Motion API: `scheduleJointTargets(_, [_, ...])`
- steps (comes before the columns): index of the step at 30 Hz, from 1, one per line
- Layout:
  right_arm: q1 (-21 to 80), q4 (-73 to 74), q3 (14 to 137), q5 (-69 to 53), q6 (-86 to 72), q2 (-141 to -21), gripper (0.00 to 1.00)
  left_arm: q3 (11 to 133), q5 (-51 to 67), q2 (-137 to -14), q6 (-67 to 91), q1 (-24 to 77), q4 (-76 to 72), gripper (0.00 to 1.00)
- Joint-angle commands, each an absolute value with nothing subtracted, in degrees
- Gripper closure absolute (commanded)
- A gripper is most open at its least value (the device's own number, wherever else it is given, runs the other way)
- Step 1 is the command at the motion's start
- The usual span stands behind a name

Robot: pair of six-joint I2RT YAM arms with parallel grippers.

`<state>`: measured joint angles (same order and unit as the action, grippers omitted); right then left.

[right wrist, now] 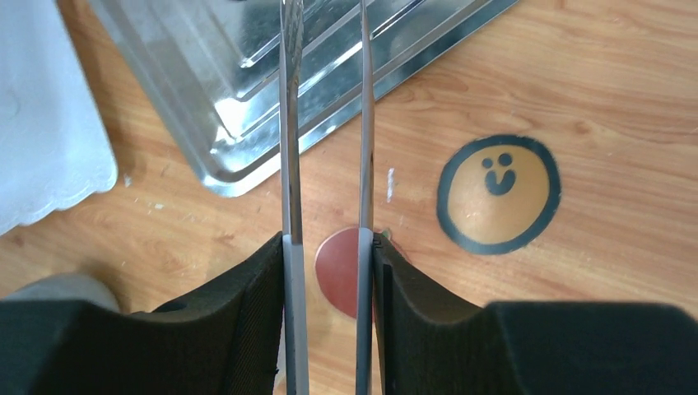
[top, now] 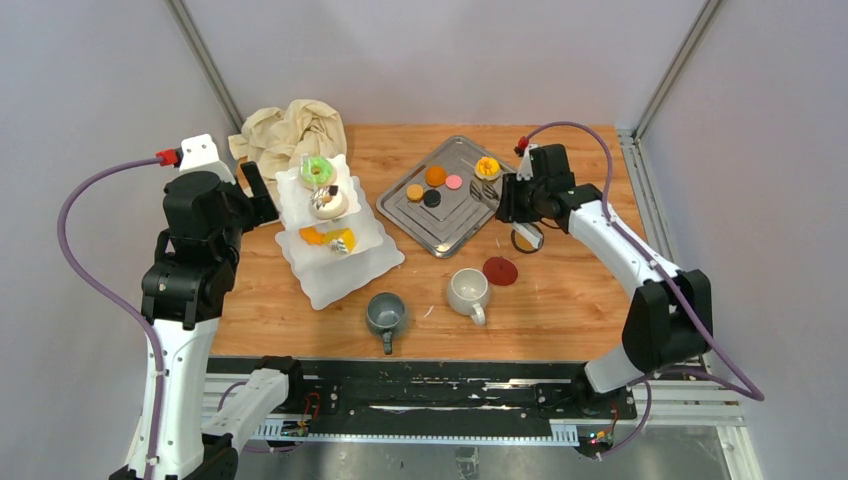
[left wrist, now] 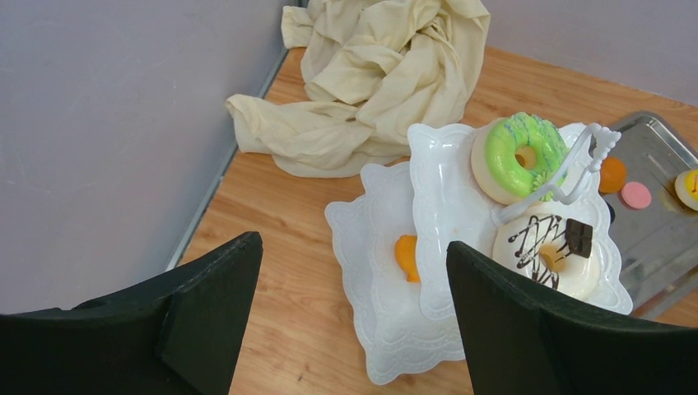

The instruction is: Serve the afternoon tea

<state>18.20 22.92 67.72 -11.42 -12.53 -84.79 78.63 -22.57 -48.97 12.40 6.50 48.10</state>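
Nearward, handle of grey mug [top: 385, 310]

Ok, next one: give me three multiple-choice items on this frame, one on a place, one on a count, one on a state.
1. Where is the green ring doughnut? A on the steel tray; B on the beige cloth; C on the white stand.
2. How many mugs stand on the table? A one; B two; C three.
3. What is the right gripper doing? A shut on metal tongs; B open and empty; C shut on a mug.
Key: 1 C, it sits on a plate of the stand; 2 B, a grey mug and a white mug near the front edge; 3 A, both fingers press the tong blades in the right wrist view.
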Motion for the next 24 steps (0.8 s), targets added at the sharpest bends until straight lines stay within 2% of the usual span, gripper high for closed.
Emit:
scheduleJointTargets(1, [17.9, 21.8, 72.8, -4.1, -12.9, -88.6, 0.61, 79.5, -23.8, -48.3, 11.9, 6.9, 47.1, 0.13])
scheduleJointTargets(7, [17.8, 22.1, 75.2, 2.7, -11.3, -93.7, 0.56, 79.6, -24.2, -48.4, 11.6, 6.9, 47.1, 0.13])
scheduleJointTargets(24, [18.0, 21.9, 77.1, 0.4, -11.3, -96.9, 0.55, 79.5, -23.5, -49.3, 12.0, 6.9, 46.8, 0.13])
